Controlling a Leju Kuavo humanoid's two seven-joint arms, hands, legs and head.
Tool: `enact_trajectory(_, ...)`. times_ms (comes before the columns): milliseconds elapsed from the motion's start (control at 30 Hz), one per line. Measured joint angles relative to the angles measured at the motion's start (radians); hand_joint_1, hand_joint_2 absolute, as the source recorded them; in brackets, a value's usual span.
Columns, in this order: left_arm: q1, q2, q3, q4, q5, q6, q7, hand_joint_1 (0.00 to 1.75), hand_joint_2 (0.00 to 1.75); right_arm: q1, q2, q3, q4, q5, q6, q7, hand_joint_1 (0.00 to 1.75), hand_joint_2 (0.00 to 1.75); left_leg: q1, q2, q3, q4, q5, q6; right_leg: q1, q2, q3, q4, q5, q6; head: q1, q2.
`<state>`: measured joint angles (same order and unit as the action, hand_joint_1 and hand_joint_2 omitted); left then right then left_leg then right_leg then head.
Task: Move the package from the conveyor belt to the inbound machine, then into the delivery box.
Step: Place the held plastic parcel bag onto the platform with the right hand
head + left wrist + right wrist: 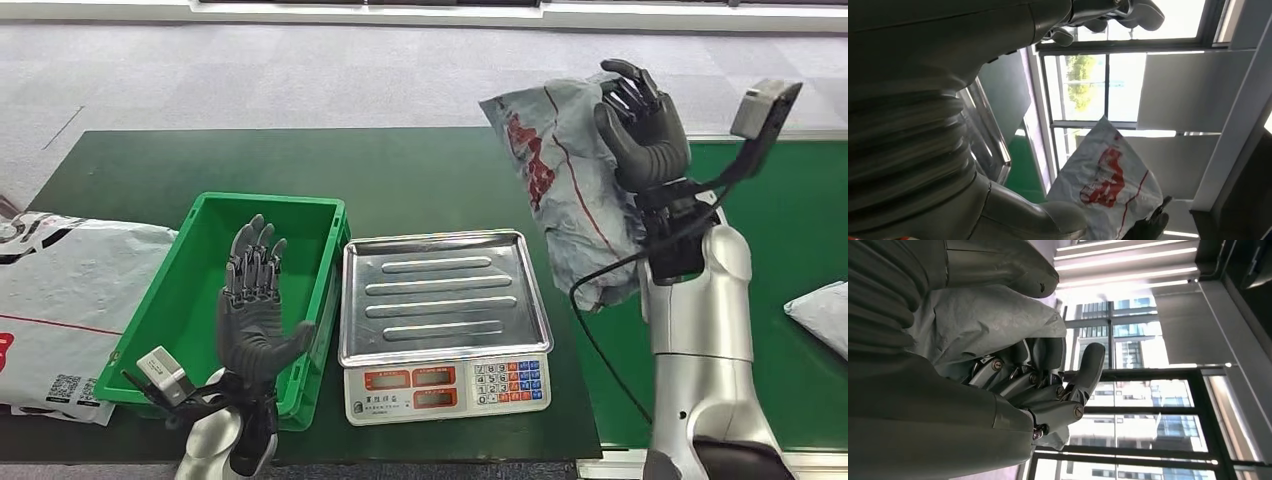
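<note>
Head view: right hand (640, 125) grips package (565, 190), long axis upright.

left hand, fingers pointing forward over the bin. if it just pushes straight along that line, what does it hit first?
Probably the far wall of the green bin: the open left hand points forward over it. Its height is unclear, so it might pass above the rim onto the green belt.

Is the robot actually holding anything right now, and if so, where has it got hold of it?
Yes. Its right hand grips the grey package by its upper right edge, lifted above the belt. The left hand holds nothing.
</note>
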<state>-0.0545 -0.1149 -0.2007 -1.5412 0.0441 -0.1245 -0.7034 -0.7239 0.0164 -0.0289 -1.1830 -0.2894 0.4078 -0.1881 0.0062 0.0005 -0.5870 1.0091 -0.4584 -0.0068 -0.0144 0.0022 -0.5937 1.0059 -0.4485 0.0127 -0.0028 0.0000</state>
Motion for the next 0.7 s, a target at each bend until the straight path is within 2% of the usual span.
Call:
enact_trajectory(200, -0.012, -0.001, 0.000, 0.000, -0.001, 0.002, 0.000, 0.00, 1.75, -0.107, 0.023, 0.063, 0.131, 0.009, -0.008, -0.011, 1.75, 1.75, 0.001, -0.007, -0.003, 0.000, 0.001, -0.001, 0.001, -0.006, 0.000, 0.000, 0.000, 0.000, 0.000, 0.000)
enact_trajectory(367, -0.020, -0.001, 0.018, -0.025, -0.008, 0.042, 0.000, 0.00, 1.75, -0.197, 0.075, 0.109, 0.288, 0.002, 0.002, 0.075, 1.75, 1.75, 0.000, -0.001, -0.006, 0.000, 0.001, -0.001, 0.000, -0.001, -0.005, 0.001, 0.001, -0.001, 0.000, 0.000)
enact_trajectory(500, -0.026, -0.001, 0.036, -0.037, -0.002, 0.044, 0.000, 0.00, 1.75, -0.260, 0.126, 0.147, 0.423, 0.008, -0.012, 0.049, 1.75, 1.75, 0.001, -0.003, -0.007, 0.000, 0.003, -0.002, 0.001, -0.003, -0.007, 0.001, 0.002, -0.002, 0.000, 0.000)
enact_trajectory(700, -0.026, 0.000, 0.048, -0.046, -0.001, 0.044, 0.000, 0.00, 1.75, -0.300, 0.153, 0.162, 0.513, 0.008, -0.011, 0.040, 1.75, 1.75, 0.001, -0.005, -0.008, 0.000, 0.004, -0.003, 0.001, -0.005, -0.007, 0.001, 0.002, -0.002, 0.000, 0.000)
